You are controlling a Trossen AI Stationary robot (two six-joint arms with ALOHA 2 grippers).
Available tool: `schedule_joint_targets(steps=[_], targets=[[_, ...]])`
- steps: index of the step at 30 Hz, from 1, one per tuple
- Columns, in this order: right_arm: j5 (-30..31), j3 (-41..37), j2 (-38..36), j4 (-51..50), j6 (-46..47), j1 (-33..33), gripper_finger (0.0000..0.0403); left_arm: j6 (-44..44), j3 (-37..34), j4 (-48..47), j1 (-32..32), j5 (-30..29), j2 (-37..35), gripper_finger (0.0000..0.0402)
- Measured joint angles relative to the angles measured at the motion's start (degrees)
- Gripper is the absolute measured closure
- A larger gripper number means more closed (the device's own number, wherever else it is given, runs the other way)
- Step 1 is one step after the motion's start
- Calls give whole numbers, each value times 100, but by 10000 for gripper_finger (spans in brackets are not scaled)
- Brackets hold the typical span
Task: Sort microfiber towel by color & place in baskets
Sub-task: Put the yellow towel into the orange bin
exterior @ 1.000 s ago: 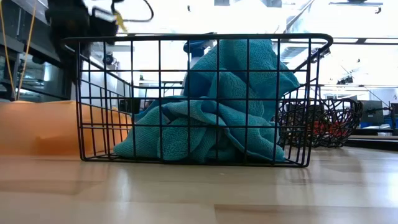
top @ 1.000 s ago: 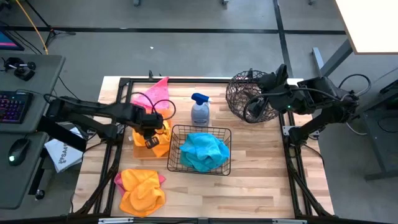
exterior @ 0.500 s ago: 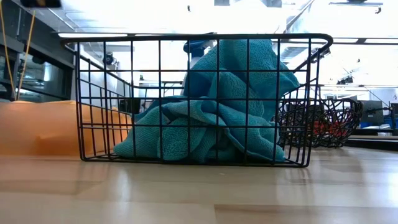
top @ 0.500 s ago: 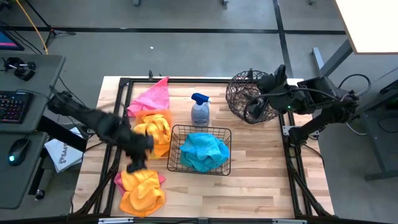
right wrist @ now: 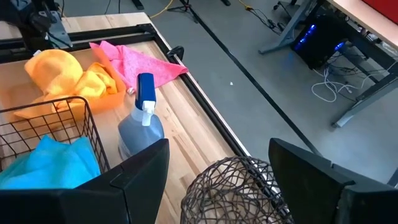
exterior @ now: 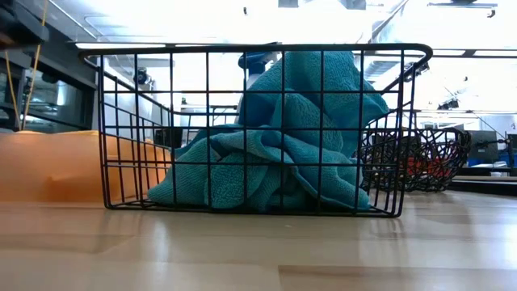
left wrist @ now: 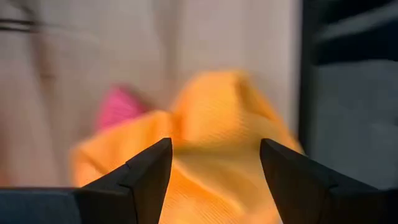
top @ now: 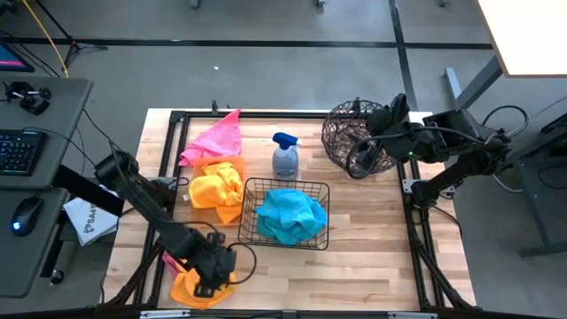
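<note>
Hovering open left pincer over orange towel

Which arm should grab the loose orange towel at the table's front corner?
Left. Its open tool is right above the orange towel with a pink one beneath; the right tool, also open, sits across the table over the round wire basket.

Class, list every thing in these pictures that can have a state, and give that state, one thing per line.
left gripper: open, over the orange towel at the table's near edge
orange towel: loose on the table, pink cloth beneath
right gripper: open, above the round basket
round basket: upright
black wire basket: holds a turquoise towel
orange tray: holds an orange towel
spray bottle: upright
</note>
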Motion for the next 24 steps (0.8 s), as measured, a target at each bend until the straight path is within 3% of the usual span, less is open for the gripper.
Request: schedule_joint_targets(steps=[4,9,17,20,24], targets=[[-2,0,0,-5,-5,2,130,-184,-2,-9,6,-633,106,169],[-59,0,0,-74,0,2,130,-65,-2,-7,-37,-195,152,169],[-67,0,0,-110,36,2,130,204,-165,241,6,-495,149,182],[-66,0,0,-110,36,0,130,218,-242,342,51,-488,149,230],[-62,0,0,-110,36,2,130,342,-243,488,119,-58,149,363]])
